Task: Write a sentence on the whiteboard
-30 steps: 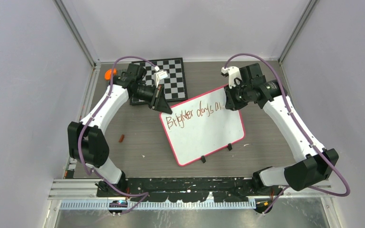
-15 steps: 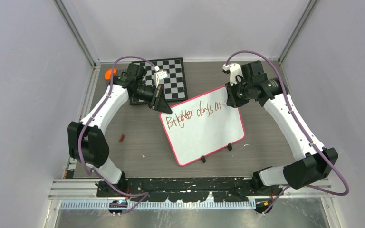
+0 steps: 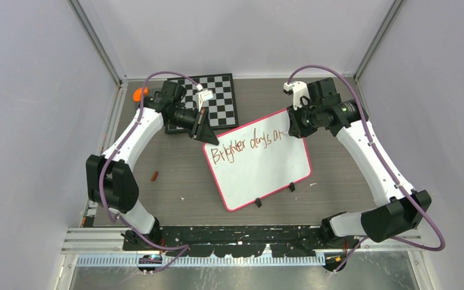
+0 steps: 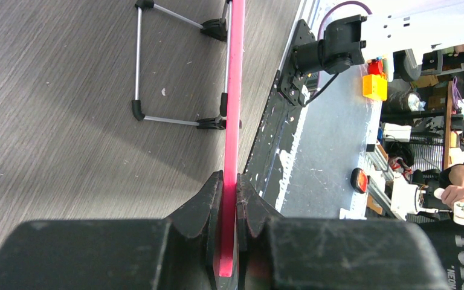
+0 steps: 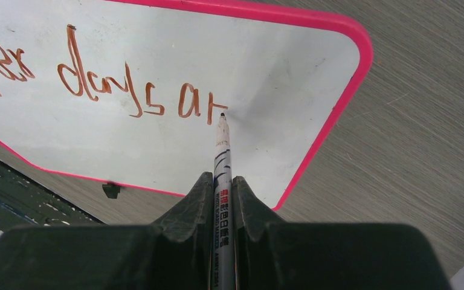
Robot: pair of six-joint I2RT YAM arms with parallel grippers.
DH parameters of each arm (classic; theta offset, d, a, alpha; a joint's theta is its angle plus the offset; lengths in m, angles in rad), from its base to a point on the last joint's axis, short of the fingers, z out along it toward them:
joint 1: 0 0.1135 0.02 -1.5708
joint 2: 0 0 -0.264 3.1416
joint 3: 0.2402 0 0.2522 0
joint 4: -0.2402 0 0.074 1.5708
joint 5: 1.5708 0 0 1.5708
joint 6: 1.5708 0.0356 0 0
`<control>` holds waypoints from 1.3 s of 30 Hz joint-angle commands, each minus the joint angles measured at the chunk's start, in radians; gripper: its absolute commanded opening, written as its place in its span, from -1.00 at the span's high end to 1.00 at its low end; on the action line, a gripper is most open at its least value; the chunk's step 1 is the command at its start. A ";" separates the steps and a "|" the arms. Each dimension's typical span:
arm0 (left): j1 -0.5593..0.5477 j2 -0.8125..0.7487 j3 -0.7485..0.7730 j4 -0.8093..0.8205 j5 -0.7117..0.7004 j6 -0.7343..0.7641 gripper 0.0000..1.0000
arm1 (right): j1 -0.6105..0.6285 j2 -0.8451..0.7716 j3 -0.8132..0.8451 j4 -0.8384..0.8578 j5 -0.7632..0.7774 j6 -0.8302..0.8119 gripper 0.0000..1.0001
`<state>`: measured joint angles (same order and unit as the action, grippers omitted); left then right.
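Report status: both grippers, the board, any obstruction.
Left gripper shut on whiteboard rim. Right gripper shut on marker, tip at the "r". Sentence at "Brighter days ar". Writing surface unobstructed.

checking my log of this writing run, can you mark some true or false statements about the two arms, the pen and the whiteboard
1. The right gripper is shut on a slim white marker pen, whose tip is at the surface of the flat white, pink-rimmed whiteboard. True.
2. The reddish-brown handwritten sentence ends in "here". False: it ends at "ar", just after "days".
3. The left gripper is clamped on the whiteboard's pink rim. True.
4. The two small black clip feet sit on the whiteboard's far edge. False: they are on its near edge, towards the arm bases.
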<state>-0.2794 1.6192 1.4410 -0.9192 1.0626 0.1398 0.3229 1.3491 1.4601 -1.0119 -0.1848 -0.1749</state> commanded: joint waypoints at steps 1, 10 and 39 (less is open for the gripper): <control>0.000 -0.015 0.010 -0.013 -0.010 0.001 1.00 | -0.007 -0.018 0.008 0.022 0.005 -0.009 1.00; 0.000 -0.016 0.006 -0.012 -0.012 0.004 1.00 | -0.006 0.016 0.011 0.033 0.015 -0.021 0.99; 0.000 -0.002 0.016 -0.011 -0.010 0.008 1.00 | -0.001 0.064 0.106 0.016 -0.015 -0.011 0.99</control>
<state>-0.2794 1.6192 1.4410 -0.9268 1.0561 0.1406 0.3126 1.4136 1.5356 -1.0245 -0.1661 -0.2028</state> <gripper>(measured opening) 0.110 0.186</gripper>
